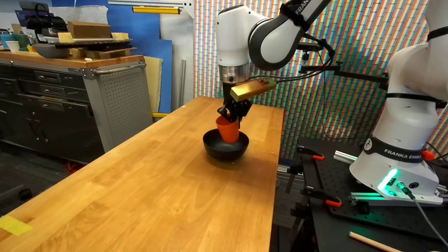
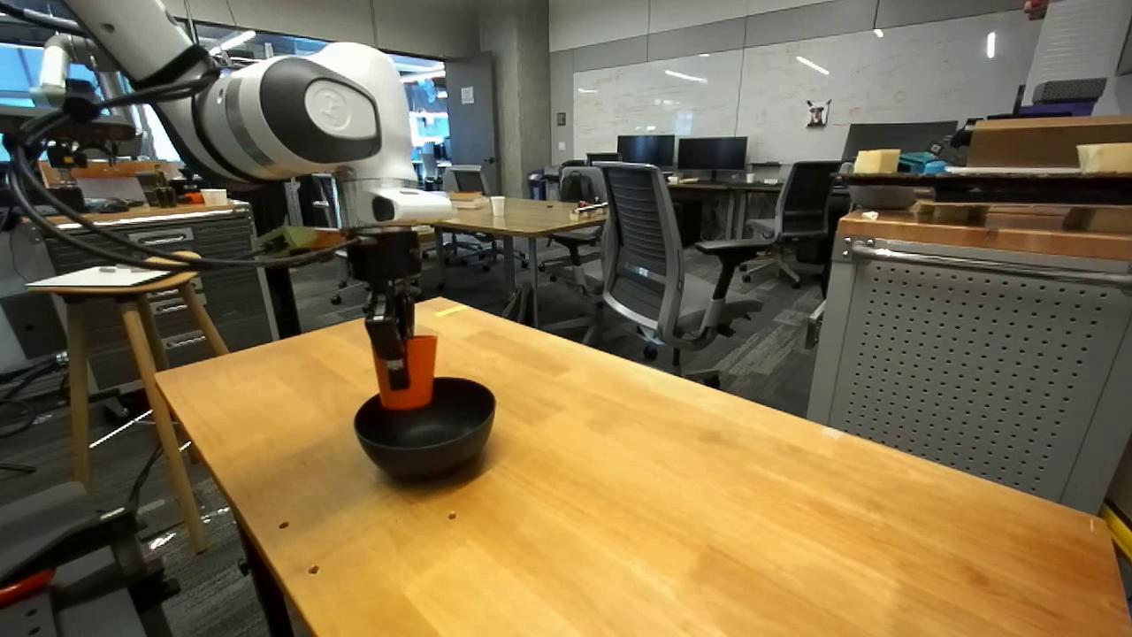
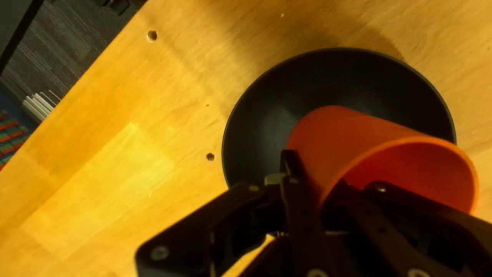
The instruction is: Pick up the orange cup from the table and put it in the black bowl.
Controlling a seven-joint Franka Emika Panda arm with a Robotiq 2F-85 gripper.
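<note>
Your jaws pinch the wall of the tapered orange plastic cup [image 1: 229, 132]; it is below them, long axis slightly tilted, base within the mouth of the round black bowl [image 1: 225, 153]. How much lowering remains, I cannot tell.

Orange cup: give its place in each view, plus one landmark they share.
In an exterior view: cup almost dead center.
In an exterior view: cup left of center, slightly below mid-height.
Wrist view: cup right of center, mouth end toward the right edge.
Shared landmark: the bowl, visible in all three.
</note>
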